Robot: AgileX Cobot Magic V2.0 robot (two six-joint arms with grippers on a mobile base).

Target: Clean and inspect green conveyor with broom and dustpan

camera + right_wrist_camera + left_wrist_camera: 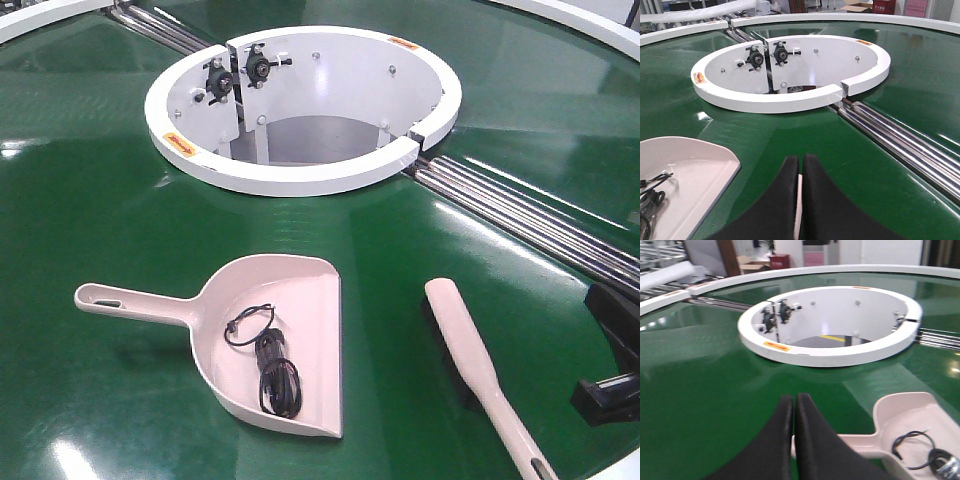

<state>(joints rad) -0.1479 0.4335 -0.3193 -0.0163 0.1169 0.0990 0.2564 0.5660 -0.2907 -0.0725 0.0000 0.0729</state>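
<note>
Green conveyor [90, 210] all round the white ring [300, 180], glossy, crossed by metal rails [520, 215] running out from the ring's right side and again from its far left.

Dustpan [290, 300] flat on the belt on the near side of the ring, a little left of its centre, well apart from it; handle pointing left, open edge to the right. Inside the pan, a coiled black cable [270, 365].

Broom [470, 360] also near side of the ring, right of its centre and right of the dustpan, not touching it; back up, bristles down, handle trailing toward the near edge.

Left gripper [793, 402] pressed closed, fingers [810, 440] meeting, gripping nothing; held up short of the dustpan handle, ring ahead of it.

Right gripper [800, 165] closed too, only a hairline gap with a pale strip showing through, probably the broom below; nothing held. Ring ahead and slightly left of it.
</note>
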